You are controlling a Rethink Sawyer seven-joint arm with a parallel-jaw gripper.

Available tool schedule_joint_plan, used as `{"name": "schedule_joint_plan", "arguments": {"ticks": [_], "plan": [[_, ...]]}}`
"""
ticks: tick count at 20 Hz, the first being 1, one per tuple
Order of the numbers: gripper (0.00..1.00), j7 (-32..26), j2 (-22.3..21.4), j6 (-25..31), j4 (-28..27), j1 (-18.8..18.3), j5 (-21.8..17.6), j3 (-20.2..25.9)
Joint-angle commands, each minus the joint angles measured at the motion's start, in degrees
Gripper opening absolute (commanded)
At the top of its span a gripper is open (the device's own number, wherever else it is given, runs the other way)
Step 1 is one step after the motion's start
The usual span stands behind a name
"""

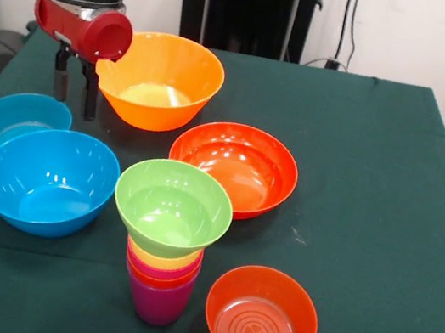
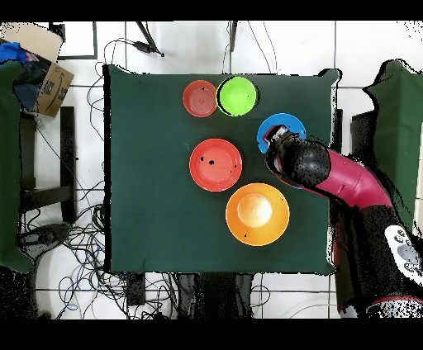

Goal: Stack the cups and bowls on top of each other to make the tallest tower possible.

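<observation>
The tower is a column of nested cups (image 1: pixel 158 285): a purple base with crimson, orange and yellow rims above it. A small green bowl (image 1: pixel 172 207) (image 2: pixel 237 96) sits upright on top. Around it stand a small translucent orange bowl (image 1: pixel 261 320) (image 2: pixel 200 98), a wide red-orange bowl (image 1: pixel 235 166) (image 2: pixel 216 164), a large orange-yellow bowl (image 1: pixel 162 80) (image 2: pixel 257 214), a large blue bowl (image 1: pixel 47 180) (image 2: pixel 285 120) and a small blue bowl (image 1: pixel 22 118). My gripper (image 1: pixel 75 87) hangs open and empty between the small blue bowl and the orange-yellow bowl. In the overhead view the arm (image 2: pixel 330 173) hides it.
All the bowls stand on a table under a dark green cloth (image 1: pixel 370 210) (image 2: pixel 149 190). The tower stands close to the cloth's front edge in the front view. A cardboard box (image 2: pixel 45 70) and cables lie on the floor beside the table.
</observation>
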Motion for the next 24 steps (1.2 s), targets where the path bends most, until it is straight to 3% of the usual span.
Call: {"name": "schedule_joint_plan", "arguments": {"ticks": [1, 7, 15, 24], "plan": [[1.00, -7.12, 2.42, 6.45, 2.18, -0.98, -6.22, 1.93], [1.00, -10.24, 3.12, 7.16, 4.61, -3.36, -7.68, 4.93], [1.00, -11.69, 0.55, 10.86, 7.07, -4.44, -9.65, 6.71], [1.00, -8.79, 1.47, 5.77, 10.65, -5.08, -12.47, 7.18]]}}
